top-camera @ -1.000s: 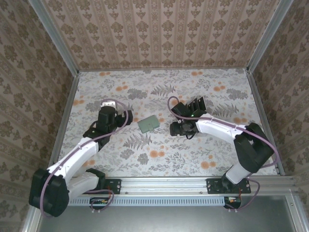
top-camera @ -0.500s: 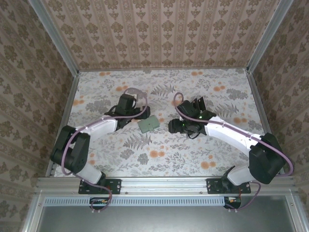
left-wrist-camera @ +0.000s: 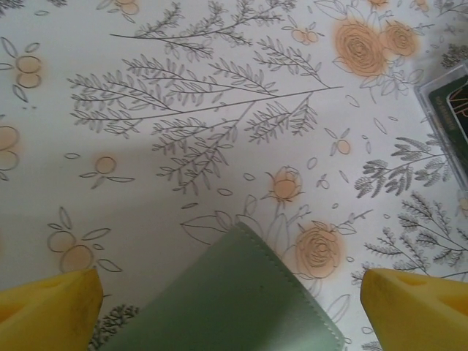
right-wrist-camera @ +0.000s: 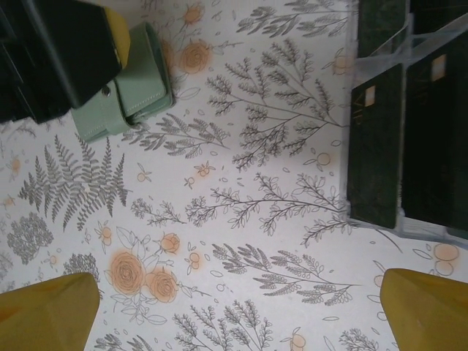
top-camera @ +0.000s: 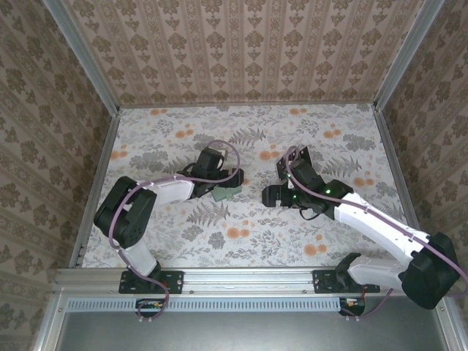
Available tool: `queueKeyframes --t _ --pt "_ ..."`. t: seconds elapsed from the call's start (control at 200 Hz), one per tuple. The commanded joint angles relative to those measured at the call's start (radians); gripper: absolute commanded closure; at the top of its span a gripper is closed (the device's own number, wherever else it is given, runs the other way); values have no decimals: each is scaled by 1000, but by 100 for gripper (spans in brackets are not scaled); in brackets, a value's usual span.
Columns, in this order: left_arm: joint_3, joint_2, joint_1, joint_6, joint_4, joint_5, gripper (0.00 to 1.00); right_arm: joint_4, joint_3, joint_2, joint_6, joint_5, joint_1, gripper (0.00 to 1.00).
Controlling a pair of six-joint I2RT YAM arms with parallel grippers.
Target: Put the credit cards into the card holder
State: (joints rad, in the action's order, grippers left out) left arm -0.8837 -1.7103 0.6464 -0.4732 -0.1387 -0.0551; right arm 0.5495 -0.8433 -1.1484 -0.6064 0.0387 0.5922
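Note:
The sage-green card holder [top-camera: 226, 194] lies flat on the floral table, left of centre. My left gripper [top-camera: 228, 184] is over it, open. In the left wrist view the card holder [left-wrist-camera: 227, 303] lies between the yellow fingertips [left-wrist-camera: 51, 303], and the pads do not touch it. The black credit cards [right-wrist-camera: 376, 124] stand in a clear plastic rack [right-wrist-camera: 404, 44] to the right, whose corner [left-wrist-camera: 447, 117] also shows beside the left wrist. My right gripper [right-wrist-camera: 234, 314] is open over bare table between the card holder [right-wrist-camera: 135, 88] and the rack, holding nothing.
The rack [top-camera: 298, 155] is partly hidden under the right arm in the top view. The left gripper's black body [right-wrist-camera: 55, 51] hovers above the card holder. Patterned walls close in the table on three sides, with a metal rail along the near edge.
The left arm has swung right from the table's left part, bringing its gripper over the card holder. The right arm has shifted right and turned; the card holder stays put.

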Motion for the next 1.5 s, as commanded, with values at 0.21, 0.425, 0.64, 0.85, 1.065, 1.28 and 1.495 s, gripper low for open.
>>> queueKeyframes --t 0.21,0.425,0.64,0.85,1.065,1.28,1.495 --pt "125 108 105 -120 -13 92 0 1 33 44 -13 119 -60 0" --pt "179 177 202 -221 -45 137 0 13 37 78 -12 106 -61 0" --pt "199 274 273 -311 -6 256 0 20 45 102 -22 97 -61 0" --pt "191 408 193 -336 205 366 0 6 45 102 -42 127 -60 14" --pt "168 446 -5 -240 357 291 0 -5 -78 -116 -120 75 11 24" --pt "208 473 -182 -174 338 178 0 -39 -315 -464 -183 19 100 24" --pt "231 478 -248 -155 332 146 0 30 -542 -722 -242 -11 116 27"
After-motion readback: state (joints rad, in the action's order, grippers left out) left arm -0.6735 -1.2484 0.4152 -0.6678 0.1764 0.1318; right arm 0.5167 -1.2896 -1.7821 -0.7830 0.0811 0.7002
